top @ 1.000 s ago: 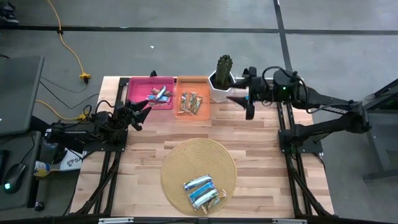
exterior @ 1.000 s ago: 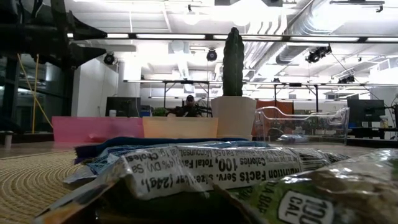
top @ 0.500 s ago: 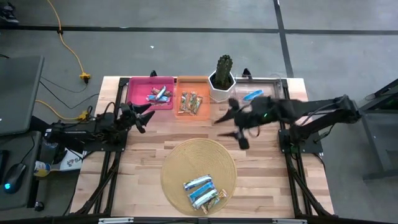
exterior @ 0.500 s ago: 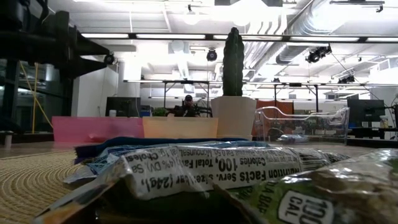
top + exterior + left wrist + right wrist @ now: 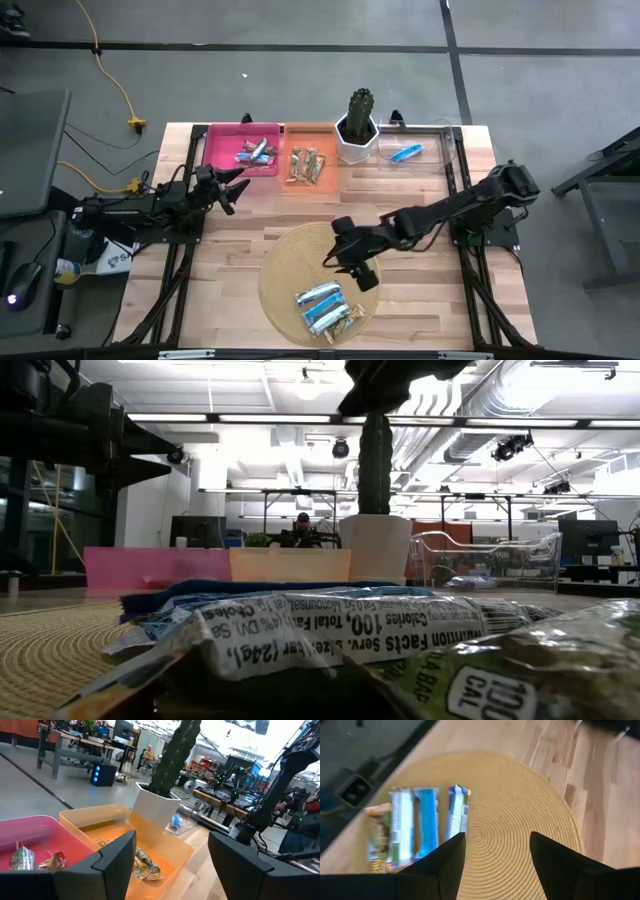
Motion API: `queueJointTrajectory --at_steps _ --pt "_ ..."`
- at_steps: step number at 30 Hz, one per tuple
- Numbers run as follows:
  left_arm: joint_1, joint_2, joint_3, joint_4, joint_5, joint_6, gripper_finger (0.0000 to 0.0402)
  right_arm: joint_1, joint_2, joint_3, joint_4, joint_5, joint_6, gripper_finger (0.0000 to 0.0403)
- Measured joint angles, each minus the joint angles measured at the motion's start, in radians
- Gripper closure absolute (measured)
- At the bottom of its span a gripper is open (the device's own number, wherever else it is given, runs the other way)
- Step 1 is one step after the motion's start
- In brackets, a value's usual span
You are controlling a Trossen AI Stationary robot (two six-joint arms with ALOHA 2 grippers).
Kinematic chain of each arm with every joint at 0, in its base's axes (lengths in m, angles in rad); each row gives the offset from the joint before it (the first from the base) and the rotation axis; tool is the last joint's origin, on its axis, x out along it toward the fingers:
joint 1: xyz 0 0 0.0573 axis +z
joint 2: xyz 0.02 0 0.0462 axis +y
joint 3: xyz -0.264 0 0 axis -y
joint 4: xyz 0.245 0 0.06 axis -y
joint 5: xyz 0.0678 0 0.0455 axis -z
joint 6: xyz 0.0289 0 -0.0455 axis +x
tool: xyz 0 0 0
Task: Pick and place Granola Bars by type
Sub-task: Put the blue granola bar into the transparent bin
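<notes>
Since a second ago the right arm has swung away from the back of the table, where it reached beside the cactus [image 5: 360,108], and now stretches forward and inward so that the right gripper [image 5: 353,262] hangs over the round woven mat [image 5: 290,262], its two fingers spread apart with nothing between them. On that mat, toward six o'clock, lie the remaining Granola Bars [image 5: 325,306], a small cluster of blue-and-white wrappers with a tan one at their edge; the right wrist view shows them side by side [image 5: 427,822] just past the open fingers, and the low view has them filling the foreground [image 5: 340,630]. At the table's twelve o'clock edge stand three containers in a row: a pink bin [image 5: 240,152] at about eleven o'clock holding a few blue-red-white bars, an orange bin [image 5: 312,133] touching it with brown bars inside, and past the cactus in its white pot a clear bin [image 5: 440,150] at one o'clock with a single blue bar [image 5: 405,153]. The left gripper [image 5: 228,183] waits at about ten o'clock, just in front of the pink bin, fingers apart and empty. The wooden table [image 5: 230,250] carries all of it.
</notes>
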Motion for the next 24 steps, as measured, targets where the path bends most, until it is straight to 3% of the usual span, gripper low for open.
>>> queueJointTrajectory --at_steps 10,24 --pt "0.0 0.0 0.0 -0.001 0.001 0.0 0.0156 0.027 0.184 0.0 0.2 -0.014 -0.015 0.0196" --pt "0.0 0.0 0.0 -0.002 0.003 0.0 0.0156 0.039 0.254 0.0 0.275 -0.068 0.034 0.0196"
